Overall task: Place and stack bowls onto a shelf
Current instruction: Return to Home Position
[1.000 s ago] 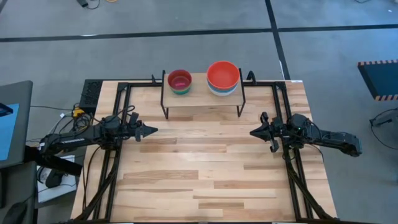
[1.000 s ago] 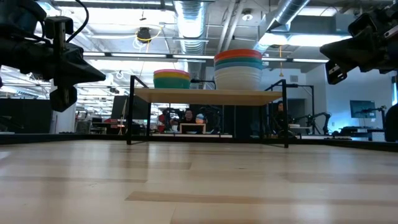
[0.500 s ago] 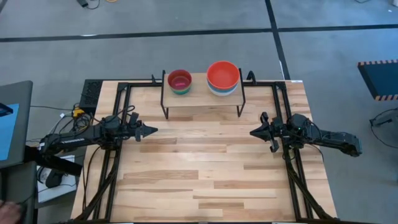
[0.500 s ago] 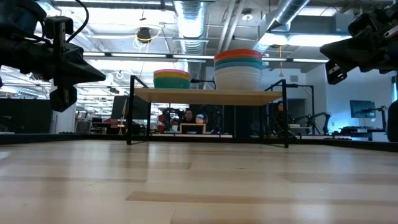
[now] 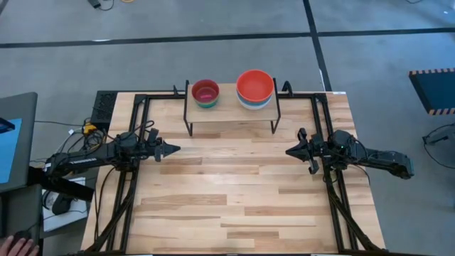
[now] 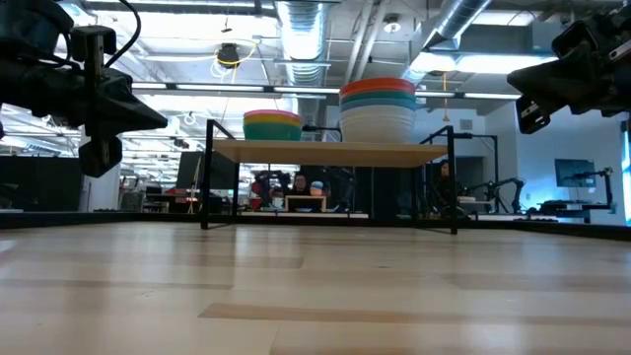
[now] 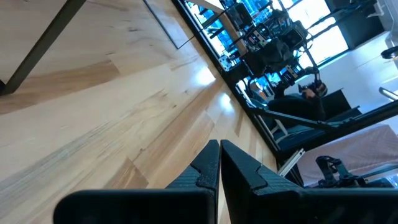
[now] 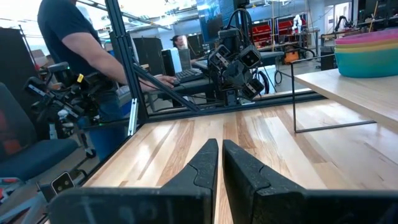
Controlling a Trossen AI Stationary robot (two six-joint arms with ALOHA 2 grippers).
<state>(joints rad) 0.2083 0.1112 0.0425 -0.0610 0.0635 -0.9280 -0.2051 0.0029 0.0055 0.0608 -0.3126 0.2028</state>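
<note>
The shelf (image 5: 231,112), a low rack with a light-wood top on thin black legs, stands at the table's far middle. Two stacks of bowls rest on its top: a smaller stack with a pink bowl uppermost (image 5: 205,92) on the left, and a larger stack topped by a red-orange bowl (image 5: 255,87) on the right. In the low view the left stack (image 6: 272,124) and the right stack (image 6: 378,108) show in several colours. My left gripper (image 5: 173,149) hovers shut by the table's left side. My right gripper (image 5: 291,151) hovers shut by the right side. Both hold nothing.
Black frame rails (image 5: 135,135) run along the table's left and right sides. A black mesh panel (image 5: 101,108) lies off the far left corner. A person's hand (image 5: 18,247) shows off the table's near left corner. Bare wood (image 5: 234,192) lies between the arms.
</note>
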